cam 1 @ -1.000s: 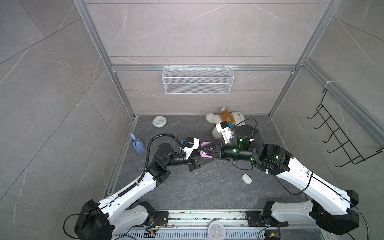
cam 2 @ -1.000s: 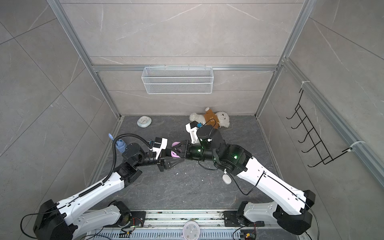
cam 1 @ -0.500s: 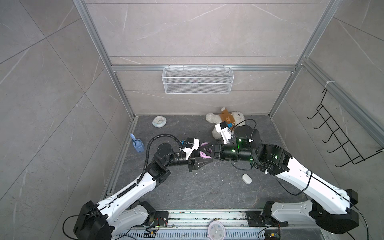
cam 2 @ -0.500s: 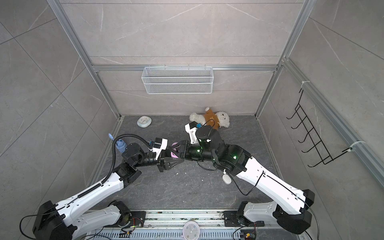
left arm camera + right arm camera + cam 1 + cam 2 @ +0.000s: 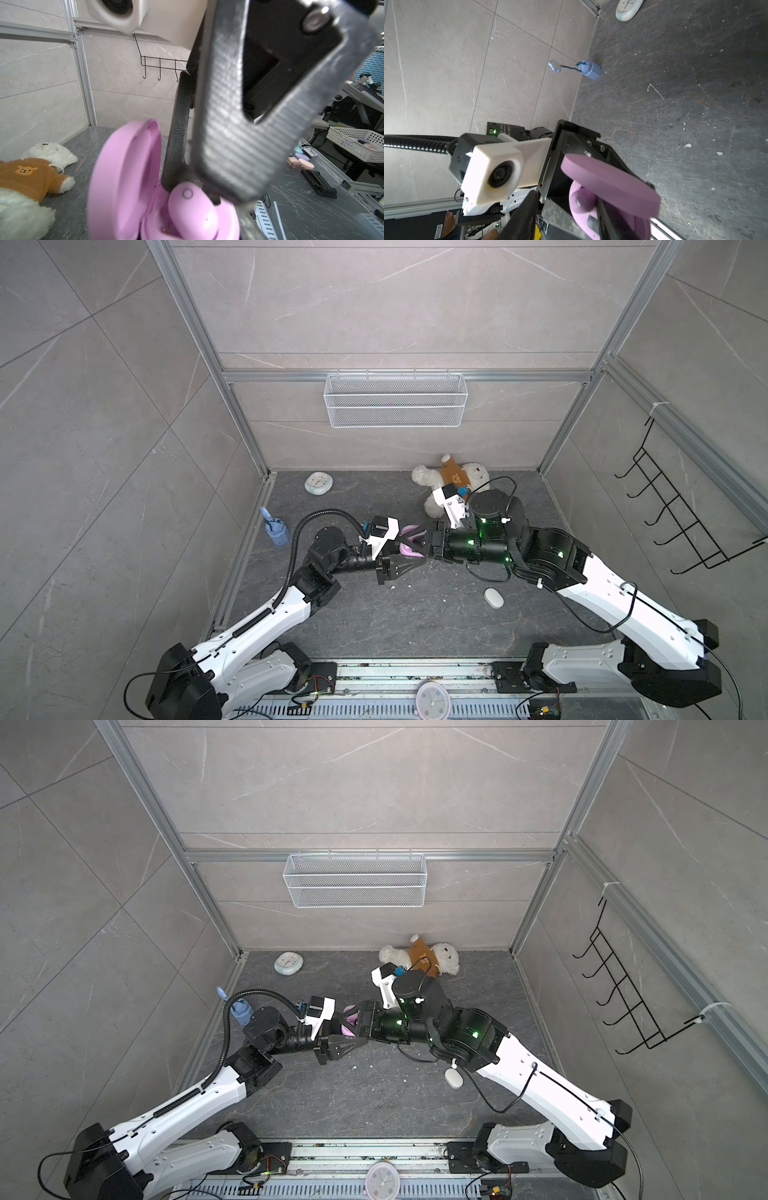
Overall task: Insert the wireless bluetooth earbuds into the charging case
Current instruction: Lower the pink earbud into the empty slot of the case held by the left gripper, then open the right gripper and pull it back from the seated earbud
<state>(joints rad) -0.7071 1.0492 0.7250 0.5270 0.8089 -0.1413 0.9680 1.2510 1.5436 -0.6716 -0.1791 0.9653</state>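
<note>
Room: gray stone floor (image 5: pixel 374 614) with little white crumbs (image 5: pixel 444 600) on it, and pale tile walls all around.
Right gripper: your right gripper (image 5: pixel 195 188) has its fingers (image 5: pixel 232 149) apart, one on each side of the pink earbud (image 5: pixel 193 212). It does not look like it is squeezing.
Earbud: it sits in its pocket in the case but pokes up, so it may not be all the way in.
Left gripper: your left gripper (image 5: pixel 407 559) is clamped tight on the charging case (image 5: pixel 155 229) and seems to hold it up off the floor.
Lid: the lid (image 5: pixel 124 176) stands open, right beside the right fingers.
Risk one: a finger could rub the earbud as it backs out, and tip it out onto the floor.
Risk two: a bump on the lid could snap it shut, or twist the case in the grip.
Writing: you can read no words. The teddy bear (image 5: pixel 457 477) has only a small bear face on its shirt. The print on the left arm's black box (image 5: pixel 503 129) is too tiny.
</note>
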